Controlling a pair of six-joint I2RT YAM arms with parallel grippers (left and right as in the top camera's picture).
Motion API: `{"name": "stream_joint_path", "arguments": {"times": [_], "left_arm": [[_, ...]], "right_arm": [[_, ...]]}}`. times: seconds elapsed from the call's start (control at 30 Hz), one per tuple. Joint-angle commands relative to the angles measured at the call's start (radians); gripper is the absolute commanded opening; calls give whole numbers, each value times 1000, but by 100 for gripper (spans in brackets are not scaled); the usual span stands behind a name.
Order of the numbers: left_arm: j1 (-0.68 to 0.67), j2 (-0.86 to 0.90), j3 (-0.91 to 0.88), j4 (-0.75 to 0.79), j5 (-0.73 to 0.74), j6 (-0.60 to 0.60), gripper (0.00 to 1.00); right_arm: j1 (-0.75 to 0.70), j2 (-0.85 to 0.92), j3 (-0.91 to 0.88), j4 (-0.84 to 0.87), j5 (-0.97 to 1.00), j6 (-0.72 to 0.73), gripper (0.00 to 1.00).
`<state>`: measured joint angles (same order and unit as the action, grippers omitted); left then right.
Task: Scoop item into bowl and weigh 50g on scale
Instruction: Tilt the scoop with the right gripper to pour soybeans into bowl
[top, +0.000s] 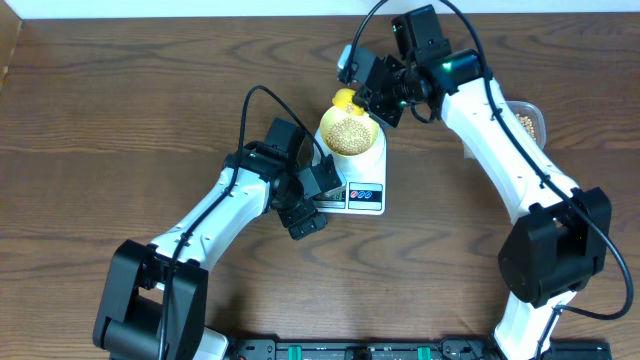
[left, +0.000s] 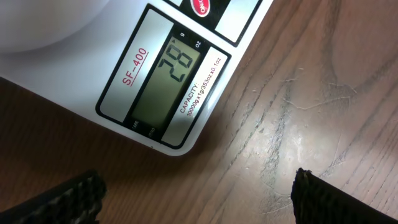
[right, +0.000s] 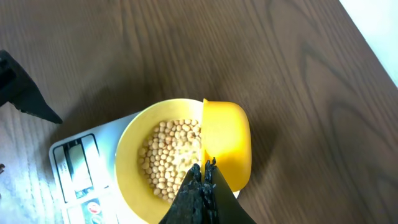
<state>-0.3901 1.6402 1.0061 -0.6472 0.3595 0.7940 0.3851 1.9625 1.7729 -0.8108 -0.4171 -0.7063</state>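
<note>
While on scale, bowl beside claw

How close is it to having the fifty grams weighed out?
Partly there: small tan beans already lie in the pale yellow-green bowl on the white digital scale, whose display reads 28. The right hand, shut on the yellow plastic scoop, holds it at the bowl's rim. Left: more scoops until 50.

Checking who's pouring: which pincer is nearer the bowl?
Right. The right pincer holds the scoop at the bowl rim; the left pincer hangs open beside the scale, apart from the bowl.
</note>
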Motion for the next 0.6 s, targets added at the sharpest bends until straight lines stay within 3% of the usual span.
{"name": "stream_joint_path", "arguments": {"times": [0.0,0.57], "left_arm": [[-2,7,-7,-2,-10,17,98],[-2,7,-7,-2,-10,17,98]], "right_arm": [[8,-22,-2,3,8,-29,1],[9,-22,-2,15,8,-32,1]]}}
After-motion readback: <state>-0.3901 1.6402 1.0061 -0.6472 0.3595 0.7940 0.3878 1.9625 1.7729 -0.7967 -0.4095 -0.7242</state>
